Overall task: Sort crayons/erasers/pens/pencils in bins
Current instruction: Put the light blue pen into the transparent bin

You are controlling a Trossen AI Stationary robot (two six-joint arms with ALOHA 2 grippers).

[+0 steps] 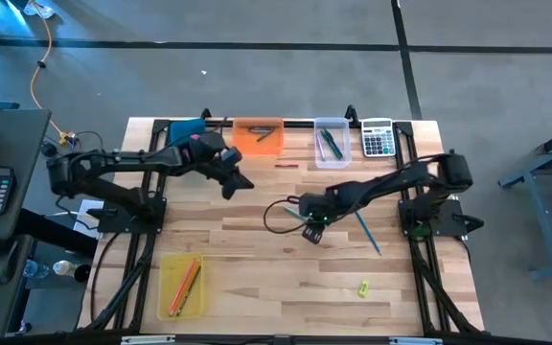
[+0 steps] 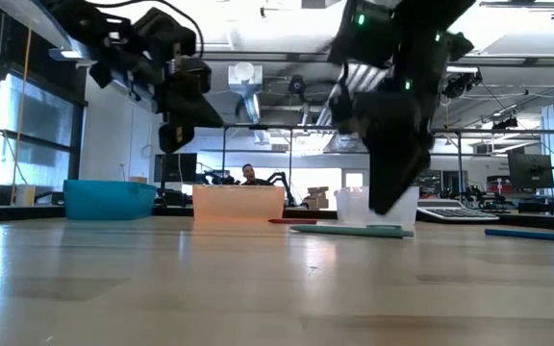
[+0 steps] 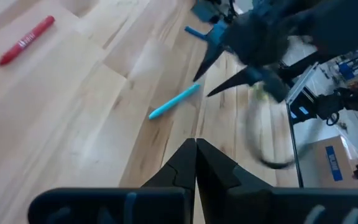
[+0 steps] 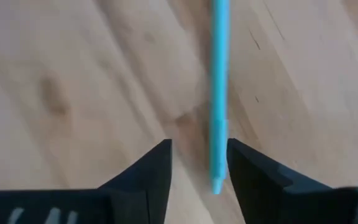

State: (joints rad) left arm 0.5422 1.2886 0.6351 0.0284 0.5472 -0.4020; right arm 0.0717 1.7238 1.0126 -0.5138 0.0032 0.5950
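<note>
A pale wooden slatted table [image 1: 257,259] stands on a grey floor, with a workshop room behind it in the low view. Along its far edge sit a shallow blue plastic bin [image 1: 186,129], an orange plastic bin [image 1: 258,135] holding dark sticks, a clear plastic bin [image 1: 333,142] holding green pens, and a grey calculator [image 1: 379,138]. A yellow plastic bin [image 1: 182,284] near the front left holds orange pencils [image 1: 185,283].

The right gripper [image 4: 197,158] is low over the table's middle, its jaws parted narrowly with a slim teal pen [image 4: 219,93] between the fingertips, close to one finger; it holds nothing. A second blue pen [image 1: 367,233] lies just beside that arm, and a small yellow-green piece [image 1: 362,287] lies nearer the front.

The left gripper [image 3: 196,155] hangs above the table near the orange bin, jaws pressed together and empty. A short red crayon [image 3: 27,41] lies on the wood below the orange bin.
</note>
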